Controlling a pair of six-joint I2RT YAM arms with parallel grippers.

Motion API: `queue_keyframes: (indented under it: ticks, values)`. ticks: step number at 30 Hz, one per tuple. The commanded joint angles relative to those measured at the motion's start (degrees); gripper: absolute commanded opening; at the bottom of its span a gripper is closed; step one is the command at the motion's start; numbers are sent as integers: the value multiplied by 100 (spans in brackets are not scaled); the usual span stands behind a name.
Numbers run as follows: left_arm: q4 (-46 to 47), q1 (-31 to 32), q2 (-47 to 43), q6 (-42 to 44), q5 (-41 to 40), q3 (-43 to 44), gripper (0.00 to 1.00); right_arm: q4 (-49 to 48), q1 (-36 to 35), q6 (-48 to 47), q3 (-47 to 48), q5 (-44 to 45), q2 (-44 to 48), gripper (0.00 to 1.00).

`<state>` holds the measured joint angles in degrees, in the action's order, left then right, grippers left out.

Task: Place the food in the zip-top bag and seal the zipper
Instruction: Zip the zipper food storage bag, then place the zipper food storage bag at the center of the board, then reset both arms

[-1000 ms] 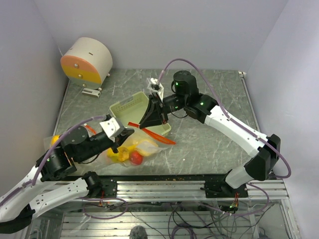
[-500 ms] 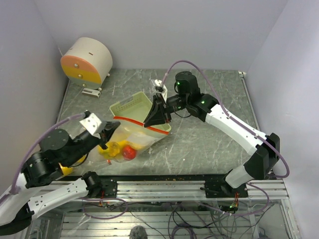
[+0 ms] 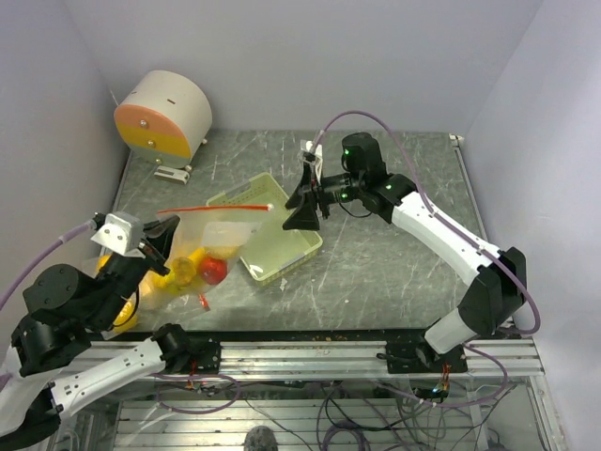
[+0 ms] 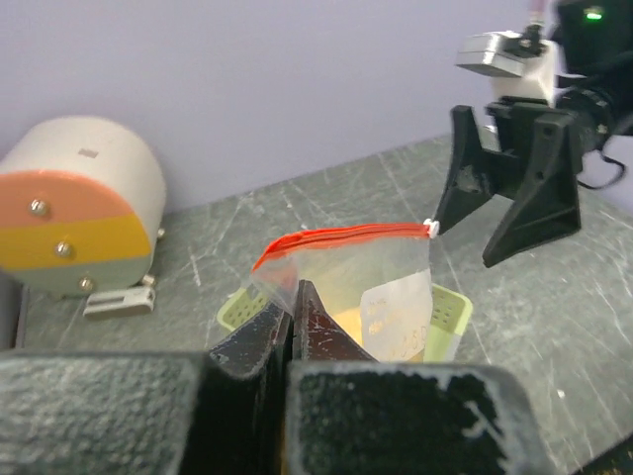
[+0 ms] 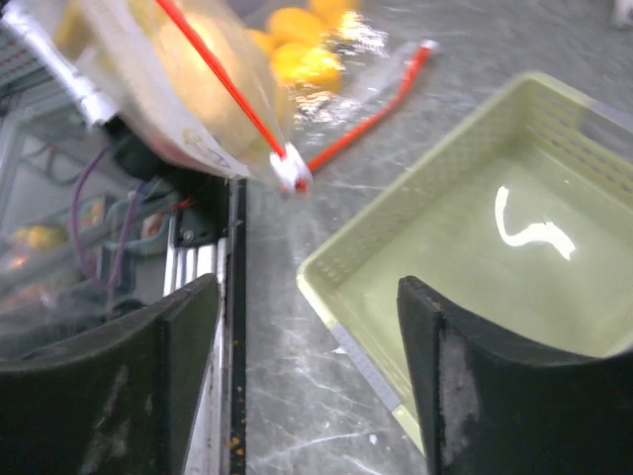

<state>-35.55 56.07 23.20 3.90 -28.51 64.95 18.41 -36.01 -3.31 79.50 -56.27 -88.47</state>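
Note:
The zip-top bag (image 3: 221, 235) hangs slack over the table's left side, held up by its left top corner. My left gripper (image 3: 161, 230) is shut on that corner, its jaws (image 4: 293, 302) pressed together on the clear film just under the zipper (image 4: 346, 236). The red zipper (image 3: 216, 208) runs level as one line to a white slider (image 5: 292, 170). Yellow food (image 3: 183, 268) and a red piece (image 3: 213, 271) lie inside the bag's low end. My right gripper (image 3: 302, 209) is open with nothing between its fingers, just right of the slider, over the tray; its fingertips (image 5: 203, 292) stand wide apart.
A pale green tray (image 3: 282, 246) lies mid-table, partly beneath the bag. A cream drum with orange and yellow bands (image 3: 164, 115) stands at the back left. A small red bit (image 3: 202, 301) lies near the front rail (image 3: 310, 352).
My right gripper opened and let go of the zipper's right end, backing off slightly. The left arm pulled the bag leftward and lifted it, so the zipper now runs straight.

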Motion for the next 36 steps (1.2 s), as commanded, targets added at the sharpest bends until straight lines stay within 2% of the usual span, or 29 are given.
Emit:
queue_keyframes:
  ticks: [1,2,3,7,11,12,13,16,17,25,36]
  values:
    - [935,-11,-155,-464,-1560,-635,7,-353,160,857,41,1496,7,85]
    - [1038,-9,-136,-583,-1875,-781,7,-382,168,988,20,1883,90,96]
    - [1107,-12,-101,-716,-2209,-903,7,-426,180,1111,-32,2321,187,100]
    - [1250,-15,139,-1491,-3553,-1208,7,-686,201,1569,-449,3764,523,100]
    - [1467,-12,418,-1895,-4094,-1494,10,-549,200,1898,-642,4518,539,100]
    - [1419,-15,492,-2033,-4231,-1495,16,-475,198,1922,-667,4673,524,100]
    - [1346,-14,573,-2142,-4340,-1480,28,-412,199,1956,-681,4807,516,100]
    - [1240,-13,728,-2284,-4393,-1381,95,-326,199,2063,-804,5233,554,100]
    - [1245,-17,754,-2274,-4333,-1369,99,-341,200,2112,-863,5352,581,100]
    - [1162,-10,649,-2224,-3615,-1310,100,-280,199,2194,-1092,6152,713,100]
    - [886,-14,672,-2159,-3443,-1258,100,-364,200,2273,-1466,6618,1052,100]
